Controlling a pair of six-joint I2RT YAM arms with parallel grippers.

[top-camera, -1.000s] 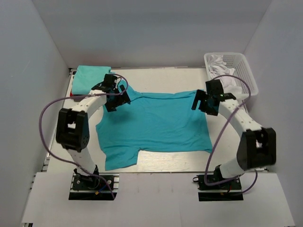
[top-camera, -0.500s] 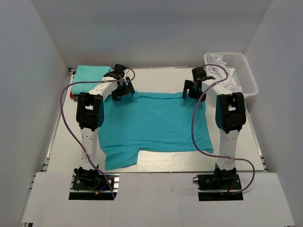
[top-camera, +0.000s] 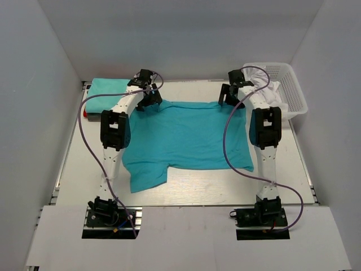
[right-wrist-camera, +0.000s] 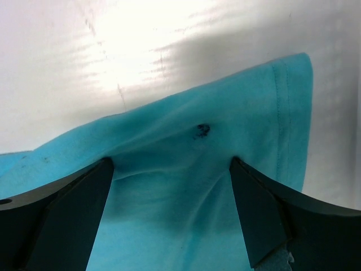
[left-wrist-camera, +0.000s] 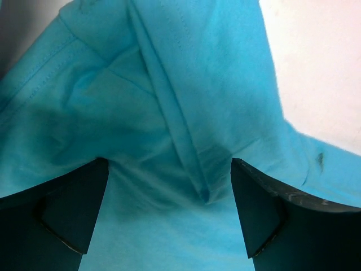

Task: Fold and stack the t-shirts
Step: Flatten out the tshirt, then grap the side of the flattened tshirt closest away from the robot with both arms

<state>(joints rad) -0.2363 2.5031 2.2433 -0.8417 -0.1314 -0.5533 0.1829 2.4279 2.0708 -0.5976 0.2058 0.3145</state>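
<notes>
A bright turquoise t-shirt (top-camera: 186, 138) lies spread flat on the table, one sleeve toward the near left. My left gripper (top-camera: 148, 100) is at its far left corner and my right gripper (top-camera: 228, 97) at its far right corner, both arms stretched out. In the left wrist view the jaws (left-wrist-camera: 169, 164) stand wide apart over cloth with a folded ridge (left-wrist-camera: 175, 124). In the right wrist view the jaws (right-wrist-camera: 172, 161) stand wide apart over the shirt's hemmed corner (right-wrist-camera: 282, 113). A folded mint-teal tee (top-camera: 107, 90) lies at the far left.
A white basket (top-camera: 293, 84) holding white cloth (top-camera: 262, 73) stands at the far right. A small red thing (top-camera: 84, 114) shows at the table's left edge. White walls close in the table on three sides.
Both arms have stretched toward the far edge, and the turquoise shirt has slid away from the bases with them. Its far edge is now straighter.
</notes>
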